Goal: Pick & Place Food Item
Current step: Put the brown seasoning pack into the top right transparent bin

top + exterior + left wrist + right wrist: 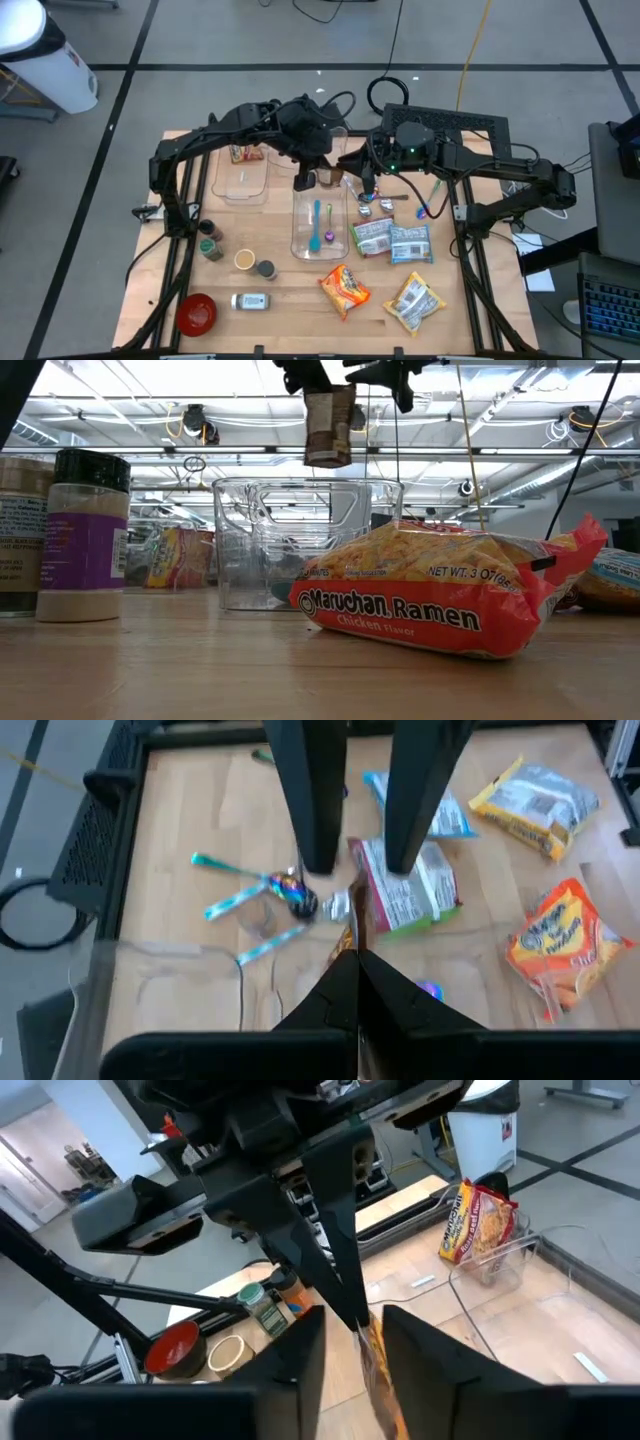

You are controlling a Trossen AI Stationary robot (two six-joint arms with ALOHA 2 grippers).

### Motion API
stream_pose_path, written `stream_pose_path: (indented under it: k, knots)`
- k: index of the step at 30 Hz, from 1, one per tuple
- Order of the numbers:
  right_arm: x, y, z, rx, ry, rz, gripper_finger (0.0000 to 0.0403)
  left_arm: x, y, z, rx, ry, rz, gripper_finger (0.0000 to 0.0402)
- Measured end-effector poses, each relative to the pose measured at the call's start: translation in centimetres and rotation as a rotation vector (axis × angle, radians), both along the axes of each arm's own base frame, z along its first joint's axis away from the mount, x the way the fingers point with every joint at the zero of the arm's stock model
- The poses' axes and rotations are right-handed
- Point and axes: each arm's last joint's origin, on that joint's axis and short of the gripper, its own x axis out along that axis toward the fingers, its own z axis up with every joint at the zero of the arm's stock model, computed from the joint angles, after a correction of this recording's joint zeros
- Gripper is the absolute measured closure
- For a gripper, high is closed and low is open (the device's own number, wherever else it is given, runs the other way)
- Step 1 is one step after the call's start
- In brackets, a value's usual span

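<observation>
A small brown food packet hangs in the air over the clear container at the table's middle. My left gripper reaches in from the far left and is shut on it. My right gripper comes in level from the right and is open. Its two fingers stand on either side of the packet; whether one brushes it, I cannot tell. My left gripper pinches the packet's top edge between its two shut fingers. The fingers slant down from the far left side. The packet hangs upright below them, lifted clear of the table and the container.
The clear container holds a teal spoon and a purple one. A second clear container at the far left holds a ramen pack. Ramen packs and other packets lie at the near right. Spice jars and a red bowl stand at the near left.
</observation>
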Motion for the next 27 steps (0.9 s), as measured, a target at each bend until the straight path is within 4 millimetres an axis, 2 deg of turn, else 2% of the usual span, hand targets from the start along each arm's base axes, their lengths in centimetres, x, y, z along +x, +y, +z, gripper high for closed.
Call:
stream_pose_path:
  k: [4, 8, 16, 27]
  knots:
    - [-0.2, -0.2, 0.1, -0.013, -0.003, -0.006, 0.0269, -0.6, 0.7, 0.0, 0.01, 0.033, 0.037, 0.0401]
    - [-0.5, -0.7, 0.3, -0.011, -0.007, -0.027, 0.025, -2.0, 1.5, 0.9, 0.006, 0.024, 0.077, 0.0401]
    - [-1.2, -1.5, 0.8, 0.001, -0.03, -0.064, 0.0239, -4.8, 3.8, 2.7, -0.008, -0.021, 0.194, 0.0401]
    - [-1.9, -2.6, 0.9, -0.005, -0.027, -0.113, 0.0241, -8.4, 9.5, 2.7, -0.043, -0.003, 0.404, 0.0401]
